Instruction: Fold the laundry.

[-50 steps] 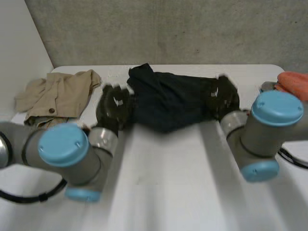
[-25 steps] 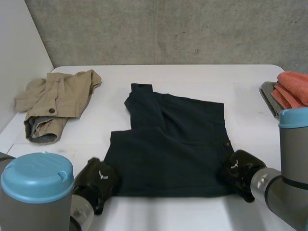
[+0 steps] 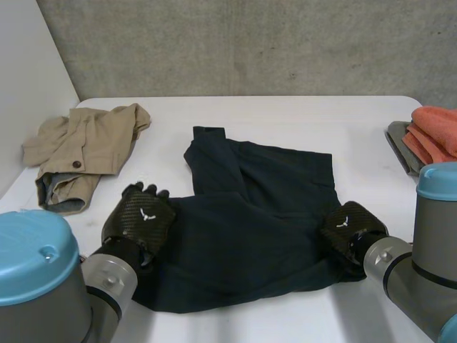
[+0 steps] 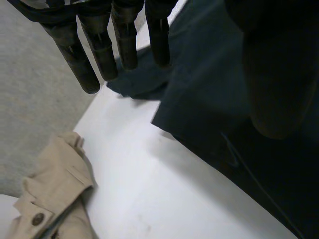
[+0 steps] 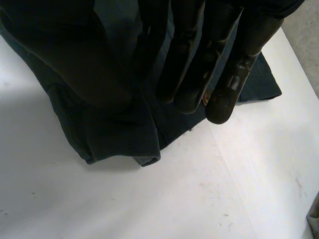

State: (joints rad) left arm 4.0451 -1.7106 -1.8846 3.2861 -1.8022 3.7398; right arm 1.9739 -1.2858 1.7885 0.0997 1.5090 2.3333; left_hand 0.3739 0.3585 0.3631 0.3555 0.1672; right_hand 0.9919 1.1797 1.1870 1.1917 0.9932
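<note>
The dark blue garment (image 3: pixel 250 214) lies in the middle of the white table (image 3: pixel 285 114), its near edge rumpled. The left hand (image 3: pixel 139 218) is at its left edge and the right hand (image 3: pixel 348 227) at its right edge. Only the right hand seems to pinch cloth between straight fingers and thumb. We judge this the first fold. Next, we think both hands must carry the near edge evenly toward the far one. A tan garment (image 3: pixel 82 146) and an orange cloth (image 3: pixel 435 125) lie well apart at the sides.
</note>
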